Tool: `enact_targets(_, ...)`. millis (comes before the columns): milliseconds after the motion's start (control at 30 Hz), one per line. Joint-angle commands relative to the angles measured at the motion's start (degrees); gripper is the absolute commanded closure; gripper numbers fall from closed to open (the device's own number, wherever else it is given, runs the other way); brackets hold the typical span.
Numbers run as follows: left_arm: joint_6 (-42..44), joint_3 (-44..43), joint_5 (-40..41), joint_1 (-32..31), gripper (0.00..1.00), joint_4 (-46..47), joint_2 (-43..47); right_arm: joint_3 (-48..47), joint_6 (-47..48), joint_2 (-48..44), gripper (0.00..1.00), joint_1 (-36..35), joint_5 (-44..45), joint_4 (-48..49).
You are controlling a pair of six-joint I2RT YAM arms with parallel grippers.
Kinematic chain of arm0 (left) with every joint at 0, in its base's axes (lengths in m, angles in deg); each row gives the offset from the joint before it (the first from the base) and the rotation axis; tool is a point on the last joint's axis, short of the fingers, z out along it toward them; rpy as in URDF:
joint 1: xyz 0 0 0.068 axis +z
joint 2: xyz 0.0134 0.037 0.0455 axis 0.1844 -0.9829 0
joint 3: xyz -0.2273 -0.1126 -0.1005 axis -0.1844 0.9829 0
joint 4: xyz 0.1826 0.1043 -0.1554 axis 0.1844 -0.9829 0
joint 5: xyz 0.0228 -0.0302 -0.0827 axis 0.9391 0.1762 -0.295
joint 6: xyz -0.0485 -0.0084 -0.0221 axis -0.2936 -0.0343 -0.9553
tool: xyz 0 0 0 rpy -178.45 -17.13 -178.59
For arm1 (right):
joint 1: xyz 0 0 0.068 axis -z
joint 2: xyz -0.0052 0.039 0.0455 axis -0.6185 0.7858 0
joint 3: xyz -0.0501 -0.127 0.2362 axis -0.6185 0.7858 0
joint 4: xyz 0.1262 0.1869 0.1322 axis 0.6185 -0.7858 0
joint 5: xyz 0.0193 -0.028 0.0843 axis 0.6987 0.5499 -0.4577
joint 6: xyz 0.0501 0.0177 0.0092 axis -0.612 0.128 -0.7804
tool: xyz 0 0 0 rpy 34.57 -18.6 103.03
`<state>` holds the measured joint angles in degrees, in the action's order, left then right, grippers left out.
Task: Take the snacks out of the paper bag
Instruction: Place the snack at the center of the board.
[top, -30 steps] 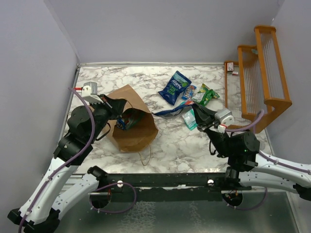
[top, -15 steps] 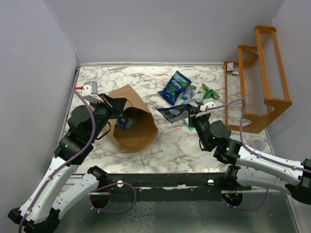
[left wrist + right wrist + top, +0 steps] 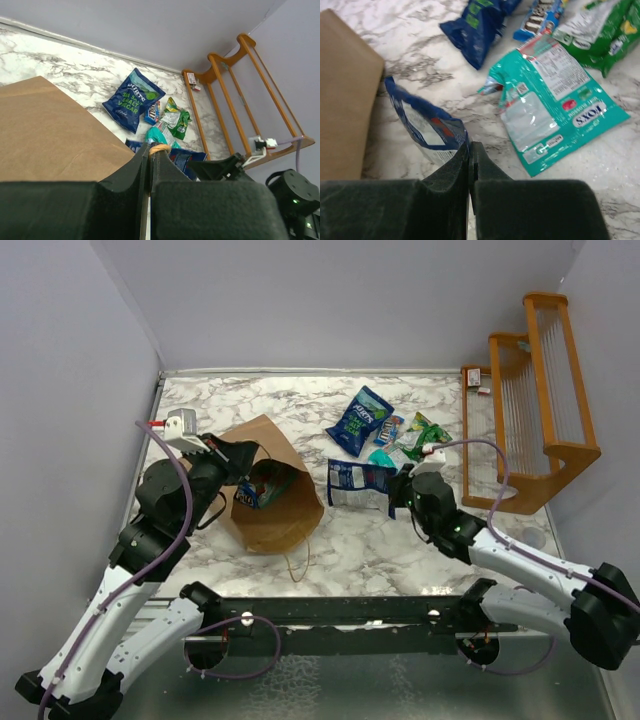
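The brown paper bag (image 3: 275, 502) lies on its side at the left, mouth open toward me, with a blue packet (image 3: 249, 496) and something green inside. My left gripper (image 3: 243, 454) is shut on the bag's twisted handle (image 3: 160, 148) at the mouth's rim. My right gripper (image 3: 396, 490) is shut on the edge of a dark blue and white foil packet (image 3: 357, 483), which is held above the marble right of the bag; it also shows in the right wrist view (image 3: 422, 130). A teal packet (image 3: 555, 110), a large dark blue bag (image 3: 360, 420), a small blue packet (image 3: 390, 430) and a green packet (image 3: 425, 435) lie behind it.
An orange wooden rack (image 3: 530, 400) stands at the right edge of the marble table (image 3: 370, 540). Grey walls close the left, back and right sides. A loose bag handle (image 3: 297, 565) trails toward the near edge.
My right gripper has moved left and down with the dark blue and white packet, which hung crumpled in the air before and now hangs spread out above the table. The left arm has barely moved.
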<state>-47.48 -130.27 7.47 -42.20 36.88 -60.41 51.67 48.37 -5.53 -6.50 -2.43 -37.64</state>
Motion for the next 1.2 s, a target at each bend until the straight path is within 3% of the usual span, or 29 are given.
enact_targets(0,-0.8,0.0,0.9,0.1,1.00,1.5,0.9,1.3,-9.3,3.5,0.99,7.1,-7.2,-3.5)
enact_targets(200,-0.2,0.0,0.4,0.1,1.00,1.3,1.1,3.4,-10.4,4.8,0.98,16.2,-6.2,-5.3)
enact_targets(233,0.0,0.0,0.0,0.1,1.00,1.6,1.1,3.3,-10.7,4.8,0.89,17.0,-5.2,-6.2)
enact_targets(333,0.5,0.1,-2.2,0.1,1.00,2.3,0.5,3.0,-8.3,2.9,0.47,17.8,-4.2,-6.3)
enact_targets(400,0.9,0.0,-3.7,0.1,1.00,2.8,-0.1,3.3,-4.7,0.6,0.35,17.8,-5.4,-4.2)
enact_targets(533,0.8,0.3,-4.3,0.1,1.00,3.7,-0.6,2.6,0.9,-4.5,0.31,17.8,-12.1,-1.1)
enact_targets(833,0.0,0.0,-3.9,0.1,1.00,3.2,-1.6,-3.4,2.2,-1.1,0.31,17.7,-48.2,5.0)
enact_targets(900,-0.2,0.0,-3.7,0.0,1.00,2.8,-1.6,-4.2,2.5,-0.3,0.32,17.6,-52.6,6.2)
enact_targets(1033,-0.4,0.0,-3.3,0.1,1.00,2.5,-1.3,-6.1,3.2,-1.5,0.30,17.6,-47.2,2.3)
enact_targets(1167,-0.5,-0.1,-3.1,0.1,1.00,2.3,-1.0,-5.8,2.7,-5.9,0.29,17.7,-29.4,-3.2)
